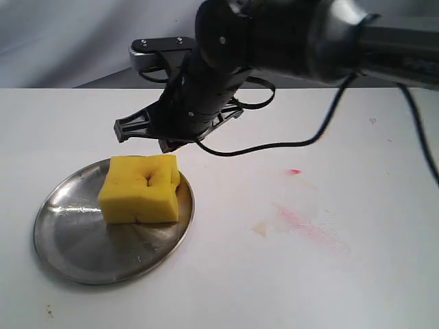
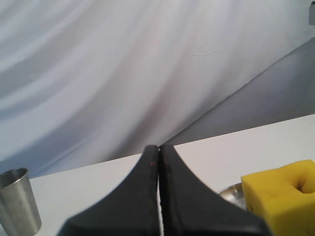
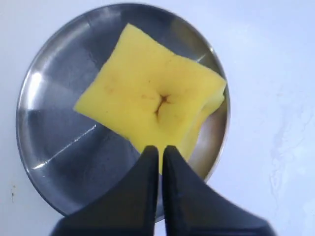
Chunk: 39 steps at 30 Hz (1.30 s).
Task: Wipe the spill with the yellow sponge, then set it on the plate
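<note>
The sponge (image 1: 140,190) lies flat on the plate (image 1: 75,257), in the lower left of the exterior view. It sits toward the plate's upper right part, with one corner close to the rim, and nothing grips it.

The right pincer (image 3: 160,148) hangs just above the sponge, clear of the foam. Its jaws are clenched together with nothing between them. Its arm reaches in from the upper right of the exterior view and crosses the middle, because the plate is on the far side from it.

The left pincer (image 2: 159,147) is clenched too, and empty. It is held well above the bench (image 1: 343,288), with a metal cup (image 2: 17,201) in the lower left of its view and the sponge in the lower right. I judge it to be parked aside so that the right arm can work alone.

The sponge is a thick, bright yellow block with slightly bulging sides. The middle of its top has a deep crease and a dimple, and the corner nearest the rim is dented. It looks soft and likely to spring back.

Right of the plate, near the middle of the exterior view, the spill (image 1: 259,229) is only a pale amber trace. It lies just beside a pink smear (image 1: 305,225) and below a red dot (image 1: 293,171). By this I judge the wiping largely done and the sponge already placed
</note>
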### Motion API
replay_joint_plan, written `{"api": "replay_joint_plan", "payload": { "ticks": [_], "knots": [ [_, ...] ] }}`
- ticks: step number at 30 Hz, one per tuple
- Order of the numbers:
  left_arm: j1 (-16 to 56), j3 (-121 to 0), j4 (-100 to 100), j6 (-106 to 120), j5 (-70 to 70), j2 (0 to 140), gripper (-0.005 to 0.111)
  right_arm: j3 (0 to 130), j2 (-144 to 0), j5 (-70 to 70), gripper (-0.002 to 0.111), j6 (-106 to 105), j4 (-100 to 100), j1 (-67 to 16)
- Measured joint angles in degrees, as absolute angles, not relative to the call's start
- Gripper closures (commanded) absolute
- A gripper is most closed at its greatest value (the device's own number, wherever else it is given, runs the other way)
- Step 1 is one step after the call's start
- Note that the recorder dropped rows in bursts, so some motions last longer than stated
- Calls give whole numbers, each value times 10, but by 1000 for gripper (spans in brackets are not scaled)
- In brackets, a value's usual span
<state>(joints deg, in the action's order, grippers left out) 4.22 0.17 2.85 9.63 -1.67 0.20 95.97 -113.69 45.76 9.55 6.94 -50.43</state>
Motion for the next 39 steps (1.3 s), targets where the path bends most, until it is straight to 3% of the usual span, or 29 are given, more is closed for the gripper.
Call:
{"api": "replay_joint_plan", "payload": {
  "ticks": [15, 27, 39],
  "knots": [
    [42, 2, 28, 96, -17, 2, 107, 577, -836, 241, 108, 130, 11, -426],
    [42, 2, 28, 96, -17, 2, 107, 267, -597, 0, 108, 137, 26, -223],
    [42, 2, 28, 96, -17, 2, 107, 70, -305, -68, 108, 127, 18, -89]
  ]
}}
